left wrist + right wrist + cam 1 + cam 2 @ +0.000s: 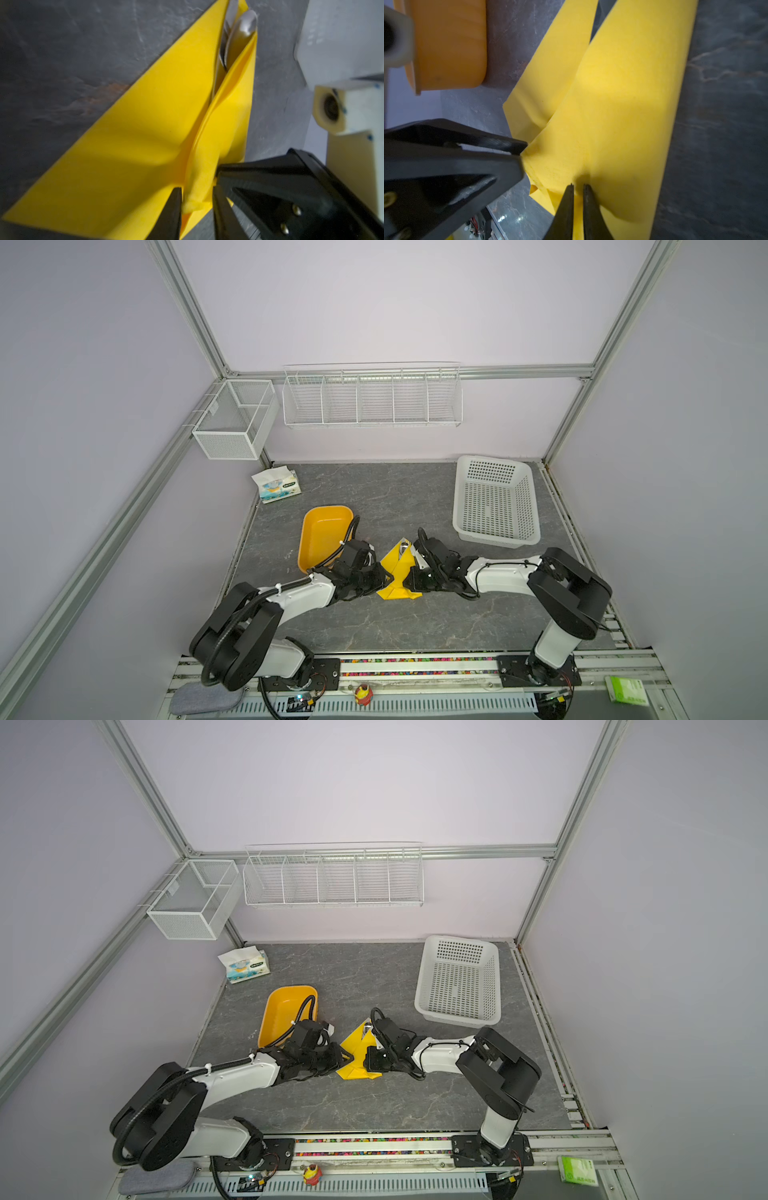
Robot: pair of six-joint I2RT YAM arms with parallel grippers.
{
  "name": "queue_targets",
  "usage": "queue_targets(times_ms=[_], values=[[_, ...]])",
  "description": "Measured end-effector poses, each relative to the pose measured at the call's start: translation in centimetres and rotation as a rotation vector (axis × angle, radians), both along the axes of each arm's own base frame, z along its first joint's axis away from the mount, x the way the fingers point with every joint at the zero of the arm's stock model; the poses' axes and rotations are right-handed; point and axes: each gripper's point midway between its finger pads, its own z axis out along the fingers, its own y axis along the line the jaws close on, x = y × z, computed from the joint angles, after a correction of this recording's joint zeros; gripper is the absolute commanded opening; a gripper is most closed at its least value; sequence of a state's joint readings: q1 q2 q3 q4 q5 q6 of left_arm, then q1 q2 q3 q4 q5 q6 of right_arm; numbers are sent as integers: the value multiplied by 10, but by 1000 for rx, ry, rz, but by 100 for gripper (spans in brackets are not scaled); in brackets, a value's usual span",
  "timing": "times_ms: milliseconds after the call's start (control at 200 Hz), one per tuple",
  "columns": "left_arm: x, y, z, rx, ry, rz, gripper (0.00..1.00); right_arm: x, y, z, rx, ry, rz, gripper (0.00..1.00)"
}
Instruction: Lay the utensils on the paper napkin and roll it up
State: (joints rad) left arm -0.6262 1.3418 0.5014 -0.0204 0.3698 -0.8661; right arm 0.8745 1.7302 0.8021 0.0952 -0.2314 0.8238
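Note:
The bright yellow paper napkin (pixel 397 572) (pixel 356 1054) lies between my two grippers, its sides folded inward into a long wedge. The silver utensils (pixel 404 549) (pixel 246 22) lie inside the fold, and only their far ends stick out. My left gripper (pixel 197 188) (pixel 385 580) is open at the napkin's near end, its fingers standing either side of a raised fold (pixel 199 166). My right gripper (pixel 579 185) (pixel 410 580) is shut on the napkin's folded-over flap (pixel 623 104), pinching the paper edge. The black left gripper body (pixel 488 153) shows in the right wrist view.
An orange-yellow tray (pixel 322 531) sits just behind the left gripper. A tissue pack (pixel 277 486) lies at the back left and a white perforated basket (pixel 496 502) at the back right. Wire racks (pixel 372 400) and a mesh box (pixel 235 418) hang on the walls.

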Motion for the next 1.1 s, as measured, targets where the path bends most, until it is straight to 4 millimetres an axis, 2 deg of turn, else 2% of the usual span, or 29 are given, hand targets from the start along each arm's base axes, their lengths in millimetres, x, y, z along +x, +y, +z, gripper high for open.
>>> queue_targets(times_ms=[135,235,400,615,745,1100], values=[[2,17,25,30,-76,62,45,1,0,0,-3,-3,-2,14],[1,31,29,66,-105,103,49,1,0,0,-3,-4,-2,14],[-7,51,17,153,-82,142,50,1,0,0,-3,-4,-2,14],[-15,61,-7,237,-3,140,49,0,0,0,-3,-4,-1,14],[-18,62,-21,274,45,131,48,0,0,0,-3,-5,0,14],[-1,28,-18,158,43,83,46,0,0,0,-5,-7,0,14]])
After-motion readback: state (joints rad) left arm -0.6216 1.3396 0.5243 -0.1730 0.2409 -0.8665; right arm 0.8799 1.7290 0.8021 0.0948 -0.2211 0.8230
